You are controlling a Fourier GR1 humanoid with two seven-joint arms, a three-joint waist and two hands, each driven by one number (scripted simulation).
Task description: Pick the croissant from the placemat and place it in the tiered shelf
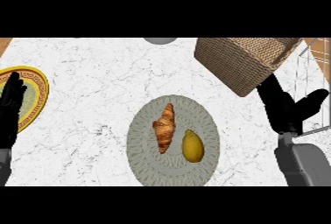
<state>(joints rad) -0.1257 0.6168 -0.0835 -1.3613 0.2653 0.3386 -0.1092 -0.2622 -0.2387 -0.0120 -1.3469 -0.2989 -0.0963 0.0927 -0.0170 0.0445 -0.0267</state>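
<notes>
A yellow oval fruit [192, 146] lies centre; a gold-rimmed round plate [40, 81] sits left; a tilted woven wicker basket [242, 59] far right.

White marble counter [90, 78] with grey veins, tan wood strip [5, 43] at top-left corner

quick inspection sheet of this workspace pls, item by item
surface: white marble counter
job's things: golden-brown croissant lying on grey oval placemat, untouched; wire tiered shelf at right edge
clutter: yellow oval fruit beside croissant; yellow-rimmed plate left; woven basket upper right; grey round object at top edge
hands: left hand open, resting over plate; right hand open, by shelf
cables: nothing seen
surroundings: brown edge, top-left corner
</notes>
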